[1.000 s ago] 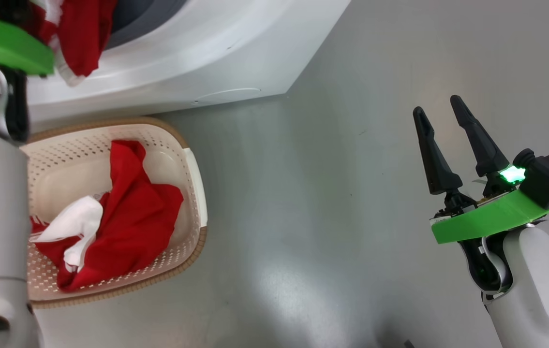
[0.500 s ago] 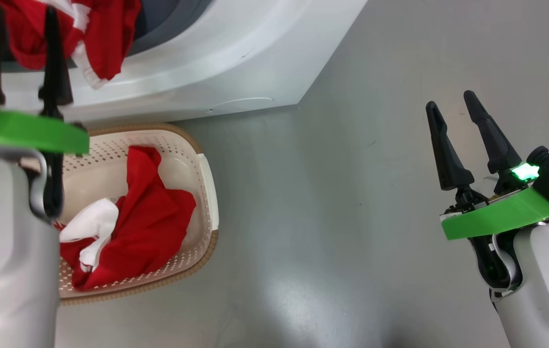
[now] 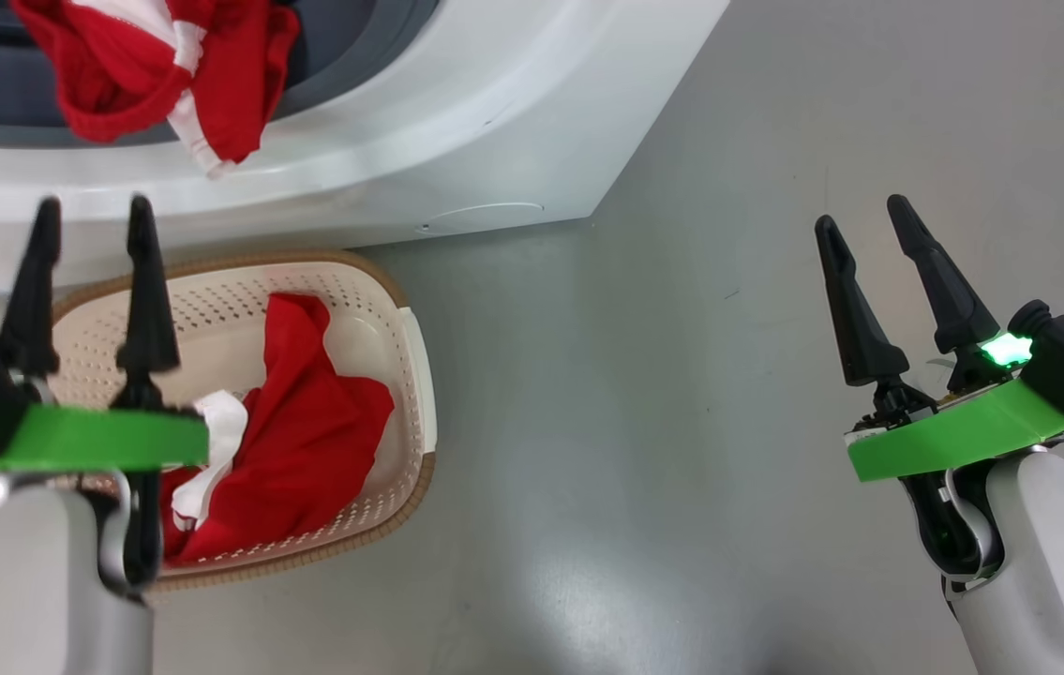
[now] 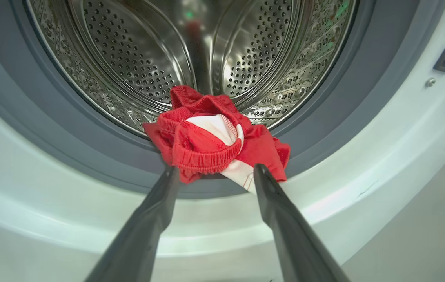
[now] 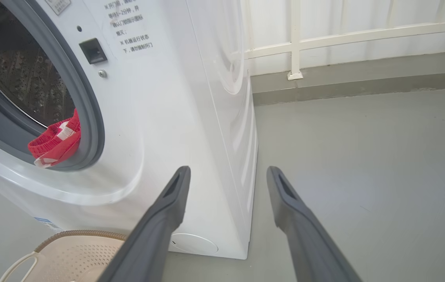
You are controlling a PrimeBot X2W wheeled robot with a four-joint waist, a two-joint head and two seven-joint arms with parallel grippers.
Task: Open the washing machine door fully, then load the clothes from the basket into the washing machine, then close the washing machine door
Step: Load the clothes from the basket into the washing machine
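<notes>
- Head view: the left gripper (image 3: 93,204) is seen over the basket (image 3: 414,375), fingers spread wide, and nothing is held.
- More red and white clothes (image 3: 307,441) are piled in the basket, which is set on the floor (image 3: 681,422) just in front of the washing machine (image 3: 494,112).
- One red piece (image 4: 206,137) is draped on the grey seal (image 4: 324,129) at the mouth of the drum (image 4: 148,58), half in, half out.
- To do this step well, the pile should probably be grabbed in its thick middle, lifted over the rim and dropped deep in the drum.
- That piece should likely be pushed in too, or the door could be shut on it.
- The left arm is reached forward, fingers pointed at the opening.
- The right gripper (image 3: 860,214) is held well off to the side over the floor, open and empty.
</notes>
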